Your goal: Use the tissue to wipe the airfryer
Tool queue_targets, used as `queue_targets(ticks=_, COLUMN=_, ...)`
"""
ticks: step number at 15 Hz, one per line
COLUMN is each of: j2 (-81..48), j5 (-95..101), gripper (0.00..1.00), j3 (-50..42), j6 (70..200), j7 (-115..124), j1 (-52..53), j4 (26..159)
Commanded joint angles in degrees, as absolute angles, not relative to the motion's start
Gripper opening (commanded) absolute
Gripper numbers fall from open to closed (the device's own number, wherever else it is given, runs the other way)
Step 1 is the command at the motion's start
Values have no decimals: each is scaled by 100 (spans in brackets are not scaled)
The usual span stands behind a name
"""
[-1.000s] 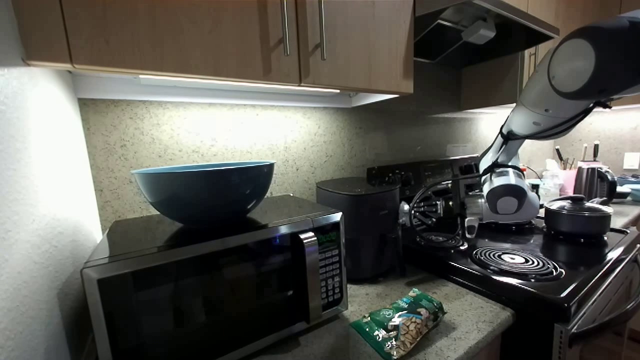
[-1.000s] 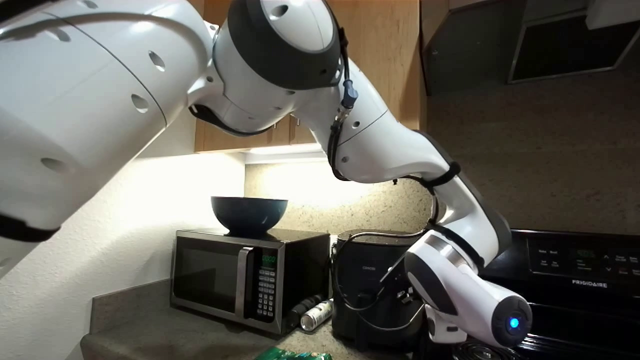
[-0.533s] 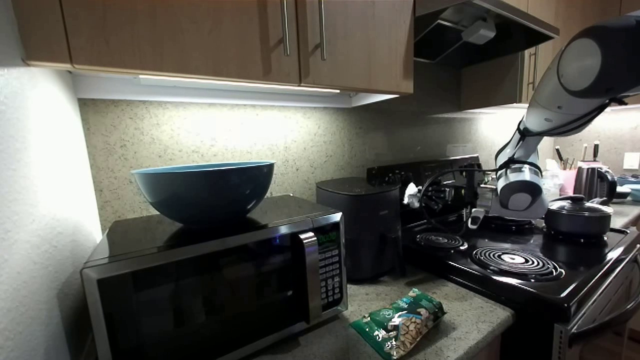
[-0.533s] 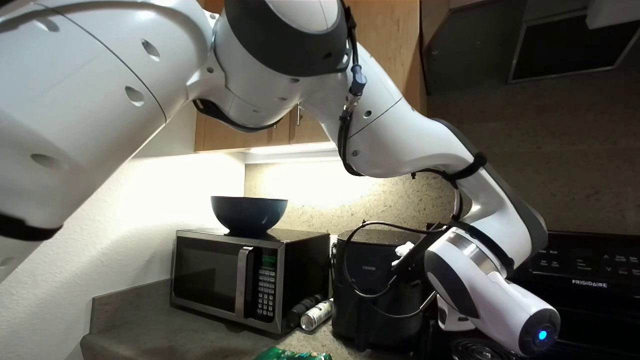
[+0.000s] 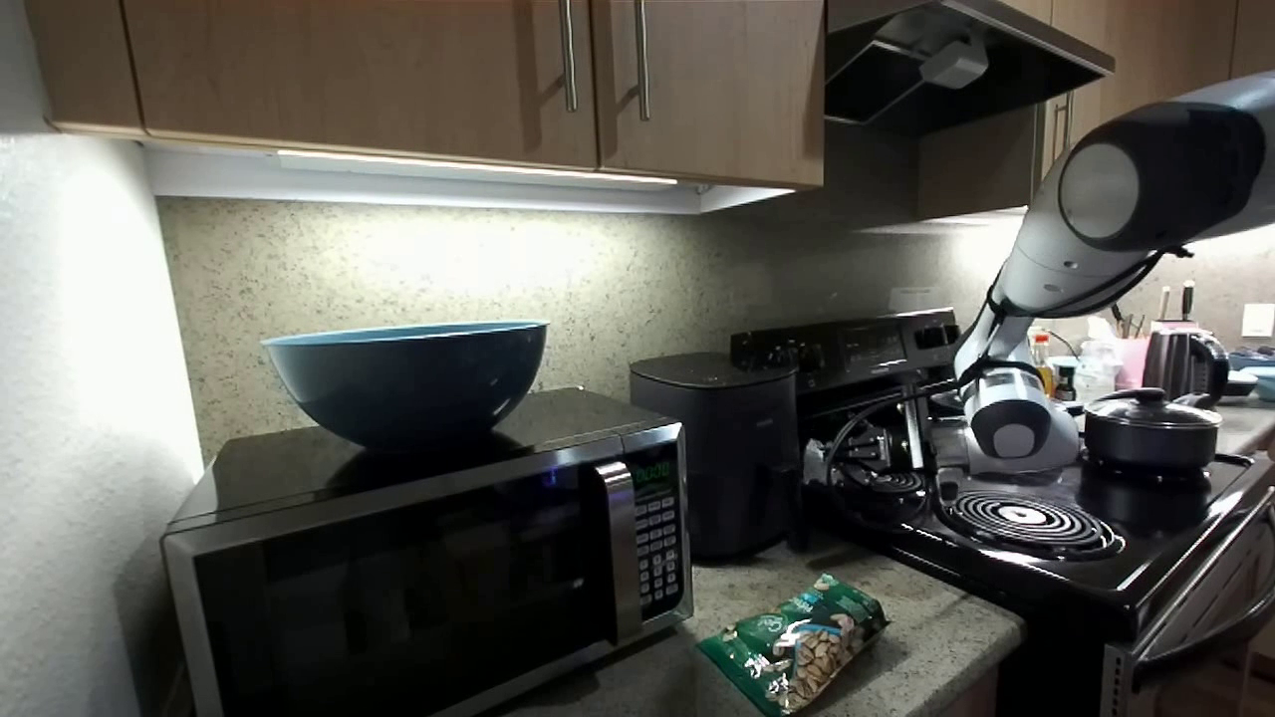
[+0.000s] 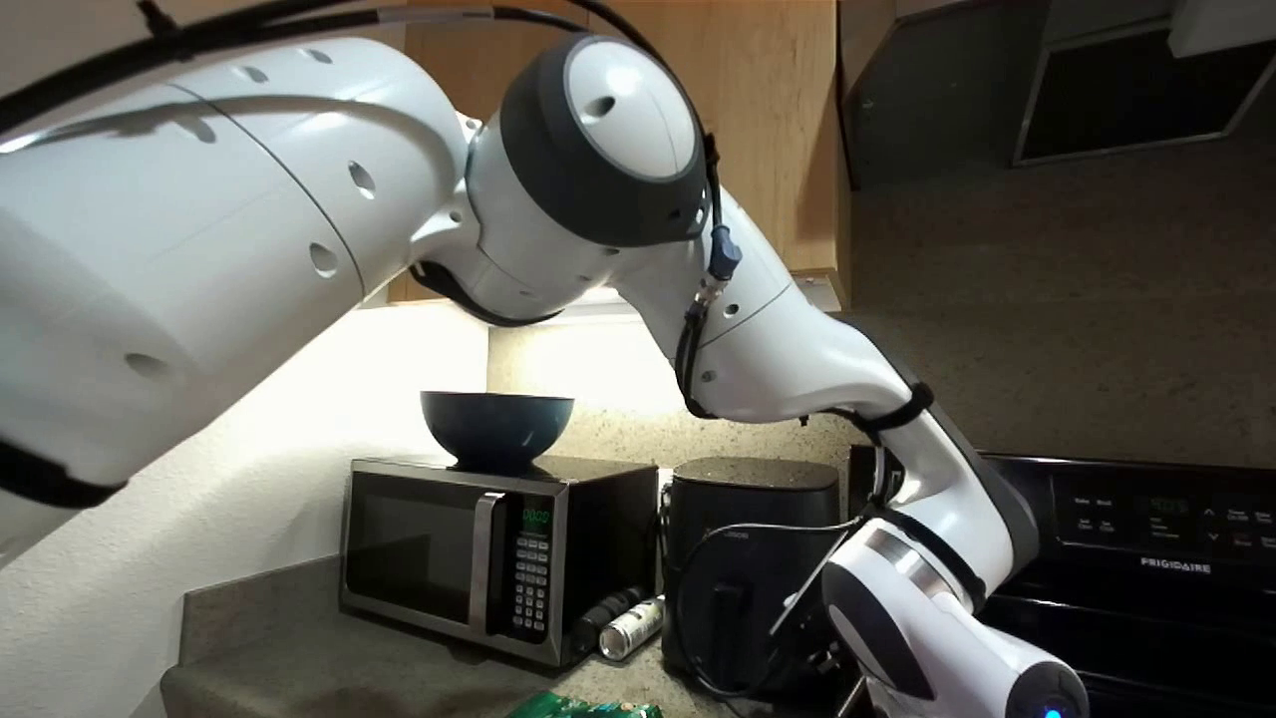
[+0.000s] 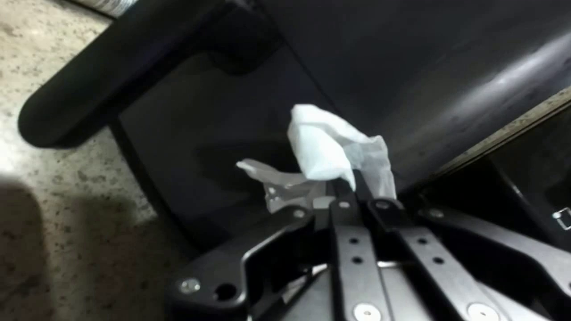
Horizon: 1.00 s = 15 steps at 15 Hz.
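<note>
The tissue [image 7: 319,151] is pinched in the gripper [image 7: 352,187], whose jaws are clenched; in the wrist view its bulk is pushed out toward eleven o'clock from the fingertips, and thin flaps are splayed toward nine and one. Directly beyond it the dark front of the airfryer [image 7: 392,67] is presented, its long axis laid from eight o'clock at the base to two o'clock at the top. Whether that front is touched by the tissue cannot be told from so blurred a close-up. The handle [image 7: 111,84] is found at ten o'clock, and the counter [image 7: 102,178] is seen at nine. In an exterior view, the arm [image 5: 1066,234] is stretched in from two o'clock of the airfryer [image 5: 712,458], over the stove [image 5: 1146,558]. By judgement, the tissue is best pressed forward and drawn along the eight-to-two line, with the handle given room.
</note>
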State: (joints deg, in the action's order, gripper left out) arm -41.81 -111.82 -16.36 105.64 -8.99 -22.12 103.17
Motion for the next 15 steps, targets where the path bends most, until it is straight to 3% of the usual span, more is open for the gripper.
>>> queue_targets(ticks=1, j2=-4598, j5=-10914, gripper=2, j3=-1681, j6=10520, j7=-861, j1=-2303, j4=9853)
queue_targets(ticks=14, j2=-3895, j5=-10493, gripper=2, j3=-1462, j6=8245, j7=-1566, j1=-2471, j4=10681)
queue_targets(ticks=15, j2=-3890, j5=-10259, gripper=2, j3=-1703, j6=8722, j7=-1375, j1=-2273, j4=10680)
